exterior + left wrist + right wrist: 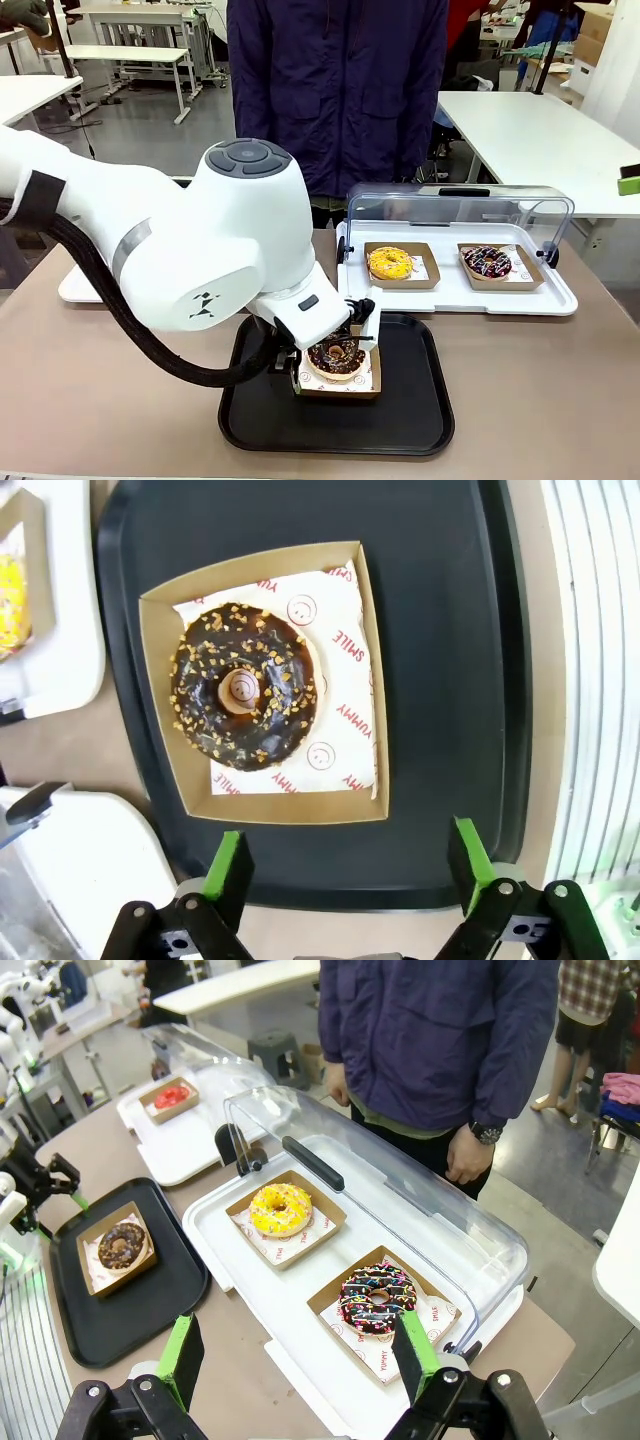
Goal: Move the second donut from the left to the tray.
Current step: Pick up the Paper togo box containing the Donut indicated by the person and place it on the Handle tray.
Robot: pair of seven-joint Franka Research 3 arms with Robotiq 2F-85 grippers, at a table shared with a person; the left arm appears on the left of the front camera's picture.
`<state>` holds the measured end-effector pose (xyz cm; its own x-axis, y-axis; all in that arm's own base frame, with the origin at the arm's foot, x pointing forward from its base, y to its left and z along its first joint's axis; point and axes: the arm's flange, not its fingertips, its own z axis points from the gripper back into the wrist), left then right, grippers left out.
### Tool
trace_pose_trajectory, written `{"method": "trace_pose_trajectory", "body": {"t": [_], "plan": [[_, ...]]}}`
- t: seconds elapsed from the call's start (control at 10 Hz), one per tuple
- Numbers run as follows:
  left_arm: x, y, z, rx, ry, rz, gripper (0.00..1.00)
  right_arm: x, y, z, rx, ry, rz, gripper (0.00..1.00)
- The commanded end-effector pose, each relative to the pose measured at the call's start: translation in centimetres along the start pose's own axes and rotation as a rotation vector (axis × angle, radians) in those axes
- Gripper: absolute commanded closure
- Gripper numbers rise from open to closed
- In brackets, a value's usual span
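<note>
Black tray (440, 680) carries the chocolate donut (243, 685) — left fingers (345, 865) spread wide, empty, just beside it.

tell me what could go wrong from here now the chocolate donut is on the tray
1. The left gripper is open, but its fingers hang over the black tray, inside its rim. Pulling away sideways rather than up could clip the rim and shift the tray.
2. The donut sits in a light cardboard dish that is not clamped, so a nudge might slide it.
3. The left arm is close to the open white tray and could bump it.
</note>
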<state>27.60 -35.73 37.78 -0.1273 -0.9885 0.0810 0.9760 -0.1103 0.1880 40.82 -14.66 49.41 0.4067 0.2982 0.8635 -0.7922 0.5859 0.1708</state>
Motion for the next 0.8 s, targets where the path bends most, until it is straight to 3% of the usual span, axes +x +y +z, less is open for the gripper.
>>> {"method": "trace_pose_trajectory", "body": {"t": [0.0,0.7], "plan": [[0.12,-0.21,-0.12,0.013,0.006,-0.01,0.0,0.16,0.03,0.0,0.002,-0.009,0.004,0.0],[0.12,-0.21,-0.12,0.013,0.006,-0.01,0.0,0.16,0.03,0.0,0.002,-0.009,0.004,0.0]]}}
